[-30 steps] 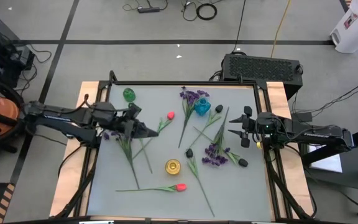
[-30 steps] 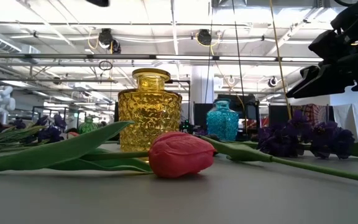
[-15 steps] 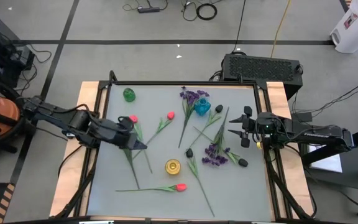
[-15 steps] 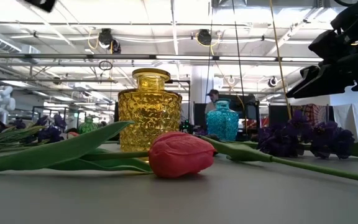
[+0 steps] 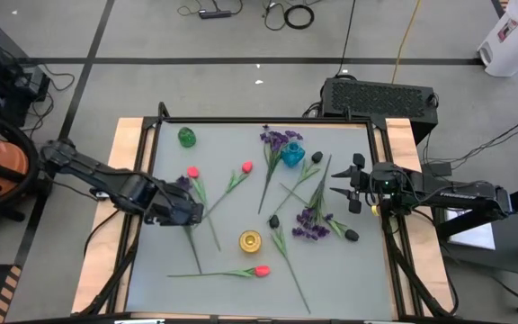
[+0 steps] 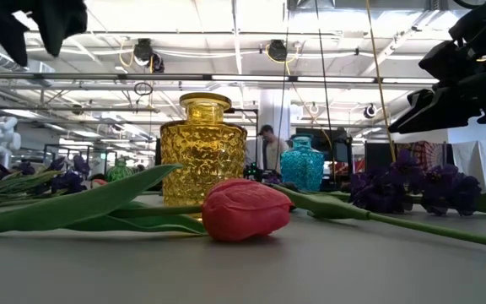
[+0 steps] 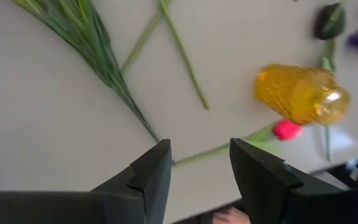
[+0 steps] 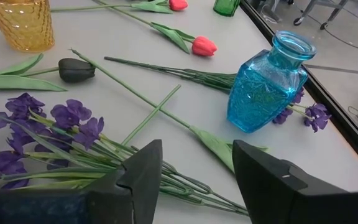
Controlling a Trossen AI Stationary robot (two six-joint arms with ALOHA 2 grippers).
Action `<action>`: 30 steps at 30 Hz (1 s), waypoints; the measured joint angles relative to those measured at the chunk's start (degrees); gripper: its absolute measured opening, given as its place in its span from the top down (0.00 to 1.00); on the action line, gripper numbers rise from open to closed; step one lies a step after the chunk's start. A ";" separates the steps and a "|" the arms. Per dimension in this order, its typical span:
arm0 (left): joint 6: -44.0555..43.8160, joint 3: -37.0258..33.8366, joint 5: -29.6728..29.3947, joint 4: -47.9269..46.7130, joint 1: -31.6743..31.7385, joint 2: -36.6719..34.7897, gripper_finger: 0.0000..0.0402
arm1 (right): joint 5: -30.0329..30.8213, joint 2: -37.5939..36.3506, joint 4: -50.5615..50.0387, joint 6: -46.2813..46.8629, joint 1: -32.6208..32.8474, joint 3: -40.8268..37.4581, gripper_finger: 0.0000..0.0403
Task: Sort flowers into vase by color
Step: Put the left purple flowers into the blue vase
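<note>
Three vases on the table: yellow vase (image 5: 251,240) and green vase (image 5: 187,137) hold nothing; blue vase (image 5: 293,155) has purple blooms (image 5: 277,139) lying beside it, contents uncertain. Other flowers (image 5: 308,220) lie loose across the tabletop. Left gripper (image 7: 199,163) above stems, fingers apart, empty. Right gripper (image 8: 194,168) parked at the right edge, fingers spread, empty.

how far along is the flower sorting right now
Nothing looks sorted: the yellow glass vase, blue glass vase and green glass vase hold no flowers. The left gripper, jaws open and empty, hangs over green stems. The right gripper waits open near the purple flower bunch. Every flower remains.
</note>
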 joint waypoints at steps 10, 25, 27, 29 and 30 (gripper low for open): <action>-1.24 -0.02 3.93 -1.71 -0.47 12.61 0.57 | 0.00 0.00 -0.03 0.00 0.02 0.00 0.54; -13.98 -0.63 -5.97 -9.50 -1.95 19.18 0.57 | 0.00 0.01 -0.03 0.00 0.02 0.00 0.54; -15.68 -0.63 -5.84 -10.19 -2.40 19.18 0.57 | 0.00 0.01 -0.02 0.00 0.00 0.00 0.54; -17.56 -0.63 -5.82 -10.82 -3.03 19.39 0.57 | 0.00 0.01 -0.02 0.00 0.00 0.00 0.54; -18.52 -0.63 -5.80 -10.79 -3.25 19.77 0.57 | 0.00 0.01 -0.02 0.00 0.01 0.00 0.54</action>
